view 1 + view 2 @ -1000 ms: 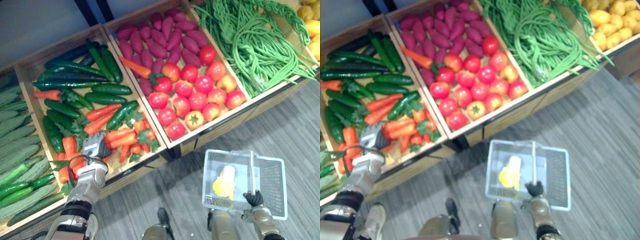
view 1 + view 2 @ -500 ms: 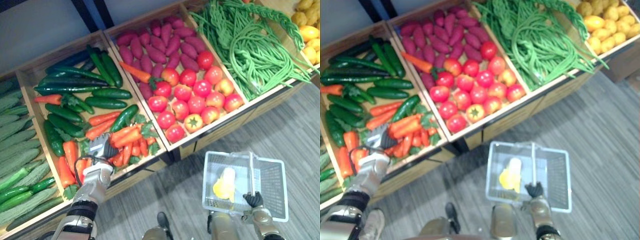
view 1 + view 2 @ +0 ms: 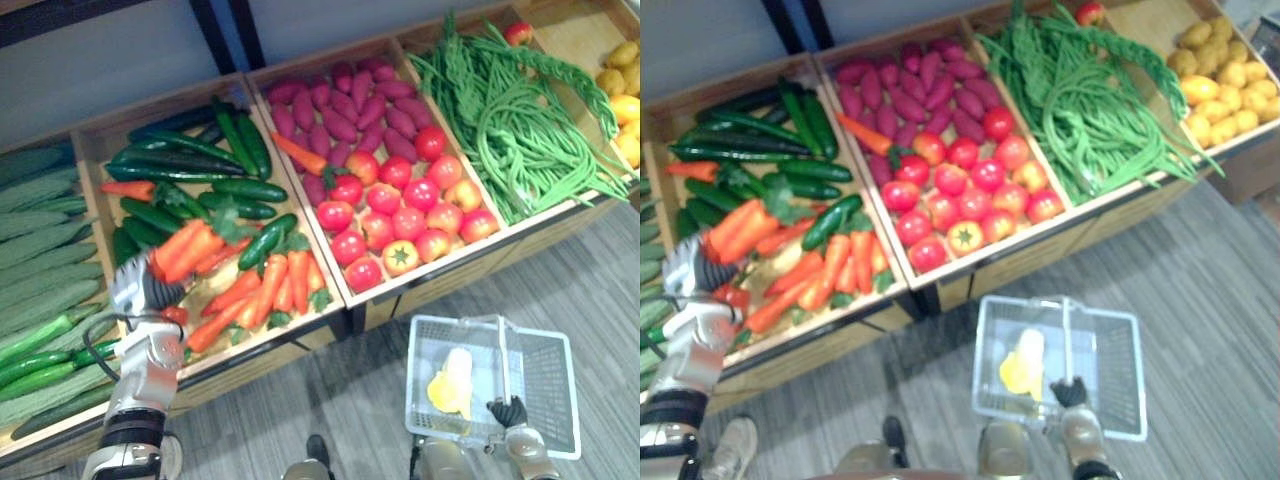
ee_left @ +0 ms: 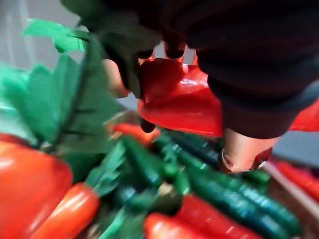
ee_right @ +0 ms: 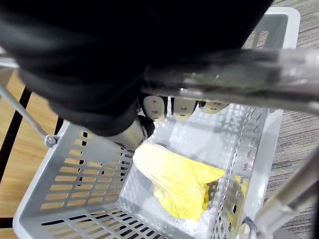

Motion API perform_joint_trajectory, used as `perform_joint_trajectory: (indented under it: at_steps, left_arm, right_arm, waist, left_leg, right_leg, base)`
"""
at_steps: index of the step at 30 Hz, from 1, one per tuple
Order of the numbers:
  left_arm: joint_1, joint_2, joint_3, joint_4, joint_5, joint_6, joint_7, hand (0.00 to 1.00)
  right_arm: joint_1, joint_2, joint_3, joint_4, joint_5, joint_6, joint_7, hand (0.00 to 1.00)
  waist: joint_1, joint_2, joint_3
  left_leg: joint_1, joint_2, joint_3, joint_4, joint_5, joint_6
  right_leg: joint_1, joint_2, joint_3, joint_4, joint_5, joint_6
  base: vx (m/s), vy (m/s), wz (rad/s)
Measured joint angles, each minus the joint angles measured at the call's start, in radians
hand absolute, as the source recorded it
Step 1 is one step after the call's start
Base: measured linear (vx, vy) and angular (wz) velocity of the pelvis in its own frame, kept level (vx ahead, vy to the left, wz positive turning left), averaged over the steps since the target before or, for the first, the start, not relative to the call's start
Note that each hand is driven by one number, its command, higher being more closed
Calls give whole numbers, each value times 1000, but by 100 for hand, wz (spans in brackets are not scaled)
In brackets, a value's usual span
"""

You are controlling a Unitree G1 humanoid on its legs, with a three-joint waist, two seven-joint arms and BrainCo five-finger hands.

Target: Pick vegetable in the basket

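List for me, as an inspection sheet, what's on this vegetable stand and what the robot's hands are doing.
Surface: wooden crates side by side above a grey floor.
Job's things: held carrots with green tops, raised above their crate; grey basket with a yellow leafy vegetable inside.
Clutter: cucumbers, purple sweet potatoes, tomatoes, long beans, yellow produce.
Hands: left hand curled round the held carrots; right hand gripping the basket's handle.
Cables: a black one looped near the left wrist.
Surroundings: plain wall behind the crates.
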Motion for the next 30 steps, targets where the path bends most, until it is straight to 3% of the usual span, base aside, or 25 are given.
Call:
perform_joint_trajectory:
  at_steps: [4, 7, 14, 23, 30]
  left_arm:
    - [53, -70, 0, -68, 35, -4, -29, 100]
    - [56, -83, 7, -74, 41, 2, -34, 100]
    - [132, -89, 63, -268, 41, -12, -33, 100]
    - [175, -102, 72, -470, 35, -91, -41, 100]
    - [207, -102, -17, -627, 19, -169, -78, 100]
  right_arm:
    - [10, 2, -32, 0, -3, 3, 7, 100]
    - [13, 2, -60, -1, -12, 8, 15, 100]
    - [27, 2, -73, -1, -14, 28, 28, 100]
    - [37, 1, -74, 0, -31, 33, 31, 100]
    - [47, 0, -74, 1, -31, 35, 31, 100]
  waist:
    - [0, 8, -20]
    - [1, 7, -22]
    - [1, 8, -70]
    - [3, 15, -95]
    - [7, 17, -119]
  left_leg:
    - [2, -3, -12, 0, 0, 0]
    - [1, -2, -21, 0, 0, 0]
    - [1, -3, -23, -1, 0, 0]
    - [9, -4, -19, 0, 0, 1]
    - [23, -3, 30, 1, 0, 1]
  right_leg:
    - [15, -4, -17, -8, 0, 0]
    - [17, -4, -21, -7, 0, 0]
    - [18, -5, -21, -8, 1, 1]
    - [26, -4, -12, -16, 11, 0]
    - [13, 7, 43, -26, 33, -4]
  base:
    - [8, -4, 10]
    - [-32, -15, 6]
    - [0, 0, 0]
    - [-3, -2, -1]
    - [-26, -13, -21]
